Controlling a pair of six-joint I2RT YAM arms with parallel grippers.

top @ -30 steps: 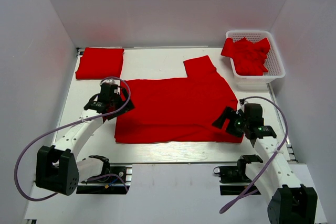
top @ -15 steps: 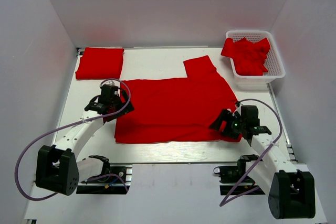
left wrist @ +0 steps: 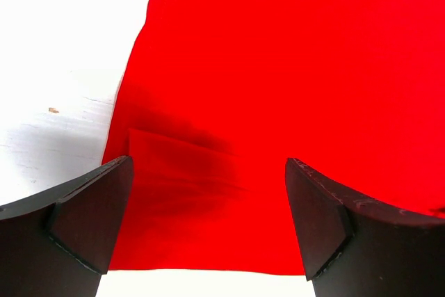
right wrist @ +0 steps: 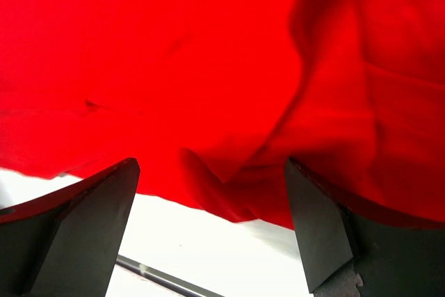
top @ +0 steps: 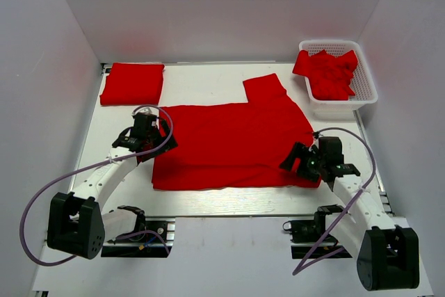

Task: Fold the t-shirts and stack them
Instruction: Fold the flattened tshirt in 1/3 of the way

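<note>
Red cloth at the left jaws: we see them spread wide and gripping nothing, low over the left edge of the spread t-shirt (left wrist: 292,67), where a doubled layer steps up near the hem and bare counter (left wrist: 62,67) lies just beside it.
Red cloth at the right jaws: these too are wide apart and empty, over the shirt's near right corner, where the fabric is rumpled into a soft ridge.
Step in hand: we judge it to be taking hold of both ends of the shirt for the next fold.
How to do it well: we would bring each pair down astride the edge so that one tip slides under every layer, then close on both sides together. On the right, we would pinch past the ridge, not on it.
Lift: level and even, so the cloth stays taut between the arms.
Spread t-shirt, position: mid-counter between the arms, one sleeve pointing to the far side.
Folded t-shirt (top: 132,83): far left corner, almost touching the spread one; we take it as the stack.
Basket (top: 365,88): far right, holding crumpled t-shirts (top: 327,74).
Risk: catching only the top layer.
</note>
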